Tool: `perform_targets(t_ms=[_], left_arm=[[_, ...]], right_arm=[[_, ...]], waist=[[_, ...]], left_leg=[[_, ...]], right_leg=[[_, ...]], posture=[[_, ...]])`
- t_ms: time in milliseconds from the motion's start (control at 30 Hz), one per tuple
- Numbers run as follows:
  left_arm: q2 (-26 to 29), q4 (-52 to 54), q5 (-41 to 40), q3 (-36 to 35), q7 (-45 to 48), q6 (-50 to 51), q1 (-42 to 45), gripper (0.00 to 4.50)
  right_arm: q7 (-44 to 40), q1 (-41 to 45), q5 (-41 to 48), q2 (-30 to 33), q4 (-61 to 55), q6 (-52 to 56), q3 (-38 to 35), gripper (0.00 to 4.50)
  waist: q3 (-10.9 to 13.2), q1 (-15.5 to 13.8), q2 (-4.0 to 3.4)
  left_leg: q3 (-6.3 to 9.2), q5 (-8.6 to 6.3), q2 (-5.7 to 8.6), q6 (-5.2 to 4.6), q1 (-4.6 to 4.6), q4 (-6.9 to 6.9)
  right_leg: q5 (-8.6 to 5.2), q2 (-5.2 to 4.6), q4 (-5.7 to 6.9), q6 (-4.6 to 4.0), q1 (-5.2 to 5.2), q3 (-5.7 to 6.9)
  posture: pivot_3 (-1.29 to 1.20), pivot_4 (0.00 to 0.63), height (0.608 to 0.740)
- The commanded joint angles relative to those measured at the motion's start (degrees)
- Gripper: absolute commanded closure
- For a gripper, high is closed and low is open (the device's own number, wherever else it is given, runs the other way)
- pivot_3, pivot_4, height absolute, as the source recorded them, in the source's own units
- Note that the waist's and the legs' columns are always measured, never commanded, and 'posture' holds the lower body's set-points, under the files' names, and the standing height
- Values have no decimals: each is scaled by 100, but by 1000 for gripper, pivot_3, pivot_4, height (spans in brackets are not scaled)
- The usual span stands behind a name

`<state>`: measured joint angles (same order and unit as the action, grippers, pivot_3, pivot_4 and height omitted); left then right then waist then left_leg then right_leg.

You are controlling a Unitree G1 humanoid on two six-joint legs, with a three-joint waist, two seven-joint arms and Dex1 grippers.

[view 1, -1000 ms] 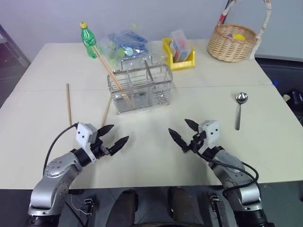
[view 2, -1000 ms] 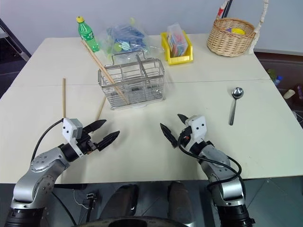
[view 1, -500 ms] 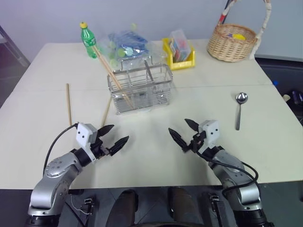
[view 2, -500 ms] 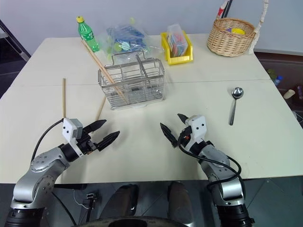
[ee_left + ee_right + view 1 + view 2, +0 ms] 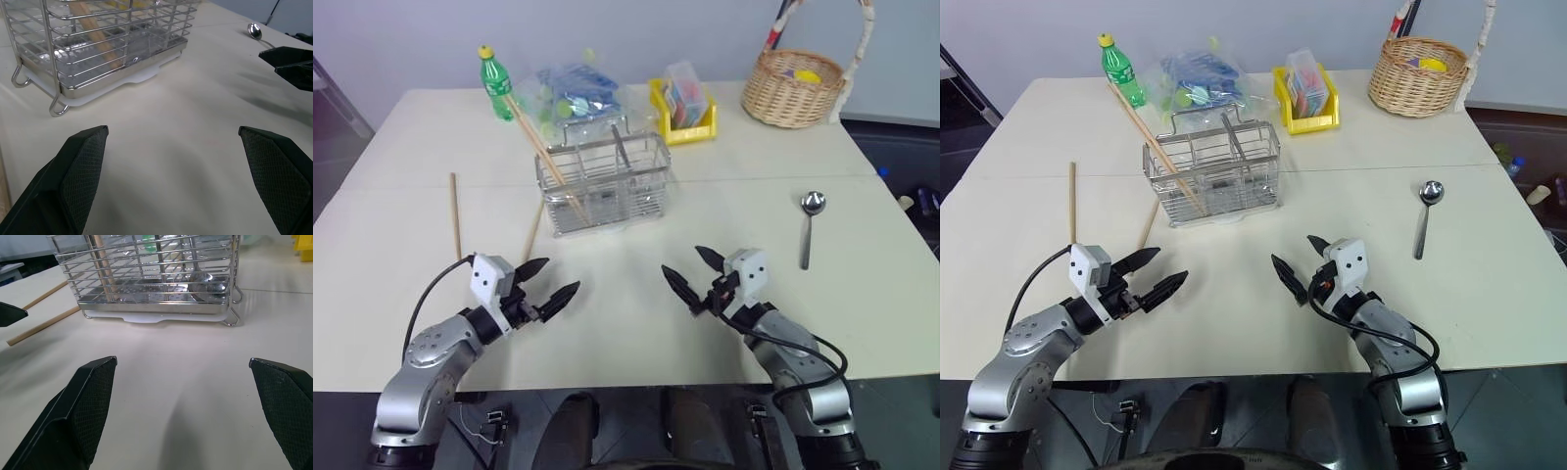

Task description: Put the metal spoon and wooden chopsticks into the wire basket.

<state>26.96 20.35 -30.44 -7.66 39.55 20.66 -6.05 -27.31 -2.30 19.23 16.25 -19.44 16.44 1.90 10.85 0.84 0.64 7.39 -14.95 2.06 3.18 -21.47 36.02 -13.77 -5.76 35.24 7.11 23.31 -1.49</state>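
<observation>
Metal spoon on table, beyond right gripper, outward, untouched. Wire basket ahead between grippers, two wooden chopsticks leaning inside; two more flat beyond left gripper. Both grippers spread wide, empty.

Head pair high, wrist cams low

My head cameras look forward and down over the worktop; my wrist cameras sit close to it, both facing the wire basket at 12 o'clock.
</observation>
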Motion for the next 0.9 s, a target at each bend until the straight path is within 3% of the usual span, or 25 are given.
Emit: perform_targets(t_ms=[33,900], left_arm=[[-5,97,9,-36,30,-140,20,0],[-30,131,18,-30,-9,-135,-16,0]], right_arm=[[4,26,10,-40,-80,-116,-22,62],[-7,34,10,-47,-71,-102,-4,62]], waist=[[0,0,0],[0,0,0]], left_leg=[[0,0,0,0,0,0],[0,0,0,0,0,0]], right_leg=[[0,0,0,0,0,0],[0,0,0,0,0,0]], posture=[[0,150,740],[0,150,740]])
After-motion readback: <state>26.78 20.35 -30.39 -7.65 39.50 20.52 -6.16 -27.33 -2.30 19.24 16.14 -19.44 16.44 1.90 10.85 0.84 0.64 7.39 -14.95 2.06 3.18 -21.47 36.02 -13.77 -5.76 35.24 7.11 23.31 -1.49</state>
